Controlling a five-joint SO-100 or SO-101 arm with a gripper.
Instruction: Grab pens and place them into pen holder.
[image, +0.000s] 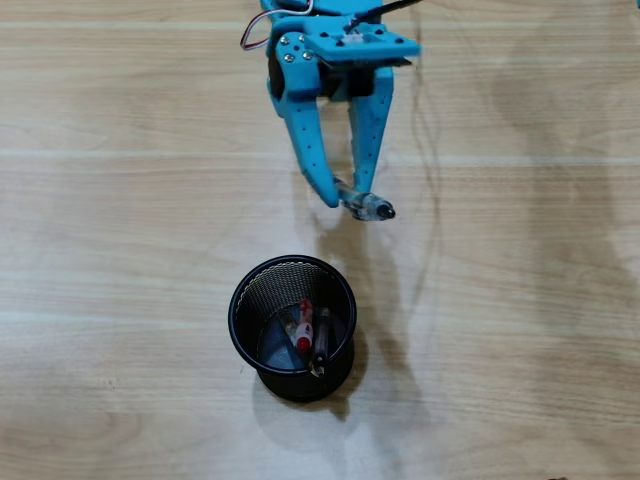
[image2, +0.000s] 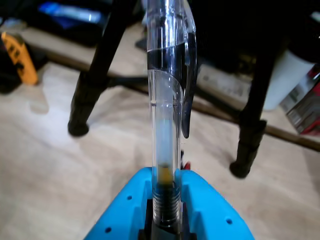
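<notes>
My blue gripper (image: 348, 201) reaches down from the top of the overhead view and is shut on a clear-and-grey pen (image: 372, 208), whose dark end sticks out to the right of the fingertips. In the wrist view this pen (image2: 165, 100) rises straight up from between the gripper's (image2: 166, 176) blue jaws, grey clip on its right side. The black wire-mesh pen holder (image: 270, 292) stands upright on the table below the gripper, apart from it. Inside it lean a red pen (image: 304, 325) and a darker pen (image: 322, 340).
The table is pale wood. A thin cable's shadow runs down the table right of the gripper. The wrist view shows black stand legs (image2: 92, 90) (image2: 250, 135) on the table, an orange object (image2: 20, 57) at left and a white container (image2: 282, 80) at right.
</notes>
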